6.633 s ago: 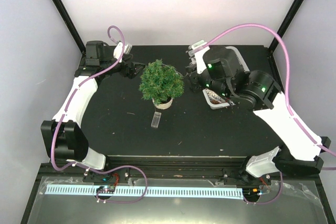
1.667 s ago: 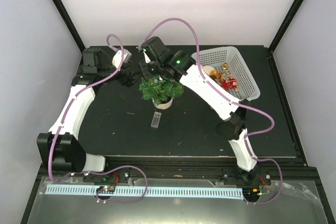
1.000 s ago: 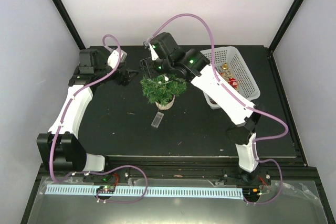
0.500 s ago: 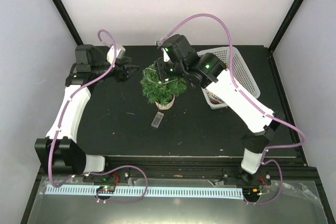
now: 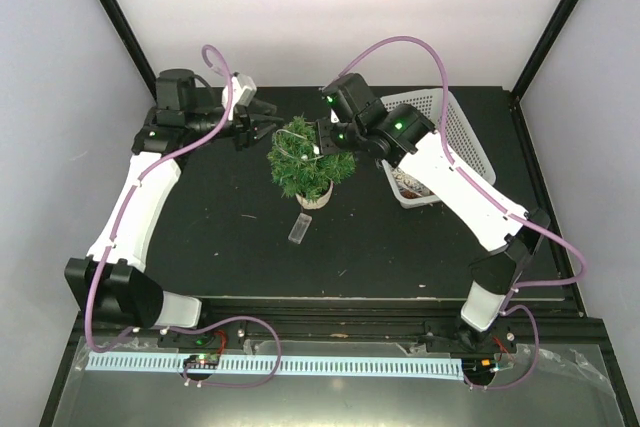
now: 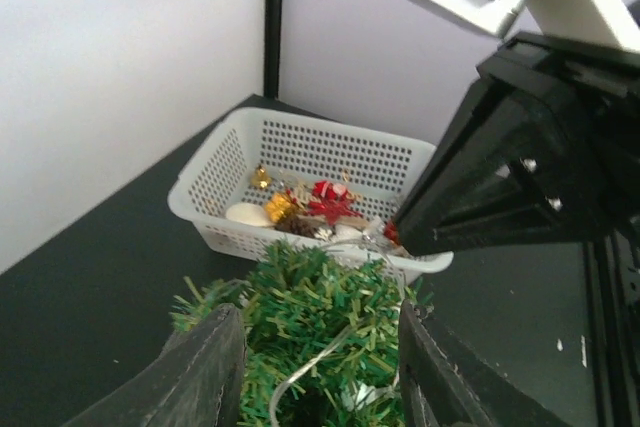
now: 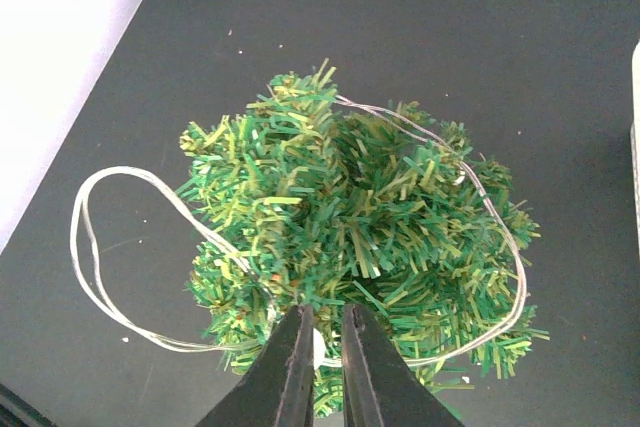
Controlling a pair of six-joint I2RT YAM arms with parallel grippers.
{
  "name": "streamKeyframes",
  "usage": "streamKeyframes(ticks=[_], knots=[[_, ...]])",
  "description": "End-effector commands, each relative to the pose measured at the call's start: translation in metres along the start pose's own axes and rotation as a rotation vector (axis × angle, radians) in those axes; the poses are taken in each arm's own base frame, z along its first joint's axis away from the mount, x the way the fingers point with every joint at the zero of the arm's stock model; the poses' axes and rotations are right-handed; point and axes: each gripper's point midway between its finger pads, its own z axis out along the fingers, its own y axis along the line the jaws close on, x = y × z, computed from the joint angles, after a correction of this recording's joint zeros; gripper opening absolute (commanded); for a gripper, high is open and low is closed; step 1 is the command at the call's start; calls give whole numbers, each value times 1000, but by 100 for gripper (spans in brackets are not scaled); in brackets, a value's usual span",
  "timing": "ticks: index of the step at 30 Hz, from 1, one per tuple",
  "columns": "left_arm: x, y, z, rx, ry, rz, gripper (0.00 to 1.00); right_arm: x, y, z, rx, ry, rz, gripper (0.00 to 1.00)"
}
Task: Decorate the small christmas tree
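The small christmas tree (image 5: 304,160) stands mid-table on a beige base. A thin silver light wire (image 7: 505,237) lies round its crown, and a slack loop of it (image 7: 88,267) hangs off one side. My right gripper (image 5: 322,141) hovers at the tree's upper right. In the right wrist view its jaws (image 7: 322,332) are almost together, with a white bit of the wire pinched in the narrow gap. My left gripper (image 5: 264,127) sits just left of the tree. In the left wrist view it (image 6: 320,352) is open, its fingers either side of the tree (image 6: 325,312).
A white basket (image 5: 462,137) stands at the back right and holds a red star (image 6: 328,199), gold pieces and other ornaments. A small clear plastic piece (image 5: 297,228) lies in front of the tree. The right arm's upper links cross over the basket's near corner.
The wire now lies on the tree. My right gripper slid from the tree's upper left to its upper right while its jaws closed. My left gripper came in toward the tree and narrowed.
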Motion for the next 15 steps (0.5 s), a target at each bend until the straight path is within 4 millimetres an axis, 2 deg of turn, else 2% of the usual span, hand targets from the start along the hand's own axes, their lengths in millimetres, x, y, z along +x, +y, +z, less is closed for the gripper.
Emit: streamKeyframes(ticks=[1, 6, 11, 15], knots=[[13, -8, 13, 65, 43, 1, 42, -14, -1, -18, -40, -58, 57, 12], [39, 0, 21, 50, 90, -22, 35, -19, -2, -19, -58, -65, 69, 12], [66, 6, 27, 41, 142, -47, 20, -24, 9, -20, -114, -58, 56, 12], [80, 9, 30, 44, 164, -69, 16, -22, 14, -16, -135, -42, 46, 13]])
